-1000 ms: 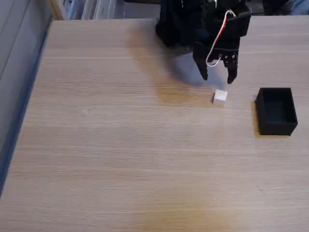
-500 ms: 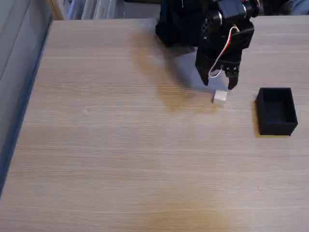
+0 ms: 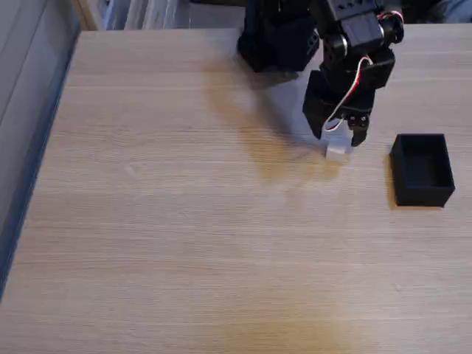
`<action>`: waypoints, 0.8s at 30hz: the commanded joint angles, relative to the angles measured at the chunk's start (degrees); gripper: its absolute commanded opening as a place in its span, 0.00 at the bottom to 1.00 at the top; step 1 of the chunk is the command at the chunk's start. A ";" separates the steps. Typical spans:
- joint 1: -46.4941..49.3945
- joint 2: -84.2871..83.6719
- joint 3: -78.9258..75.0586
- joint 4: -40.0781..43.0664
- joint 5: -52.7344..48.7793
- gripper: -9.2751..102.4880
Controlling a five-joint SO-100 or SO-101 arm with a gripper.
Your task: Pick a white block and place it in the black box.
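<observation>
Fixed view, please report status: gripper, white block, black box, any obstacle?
Gripper open, fingers either side of the white block. Block on the table, not lifted. Black box empty, to the right in the view. Nothing between them.

One white block [image 3: 337, 150] between the jaws of one gripper [image 3: 339, 137]; one black box [image 3: 422, 170] to the right of the jaws; one table [image 3: 184, 221].
</observation>
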 commanded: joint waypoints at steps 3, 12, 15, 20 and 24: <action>0.00 -1.76 -2.55 -0.26 0.18 0.32; -0.09 -4.57 -3.52 -1.14 -0.44 0.30; 0.00 -5.71 -4.22 -1.32 -0.70 0.29; -0.09 -7.21 -5.45 -1.32 -1.14 0.25; -0.26 -7.65 -5.62 -1.41 -2.64 0.21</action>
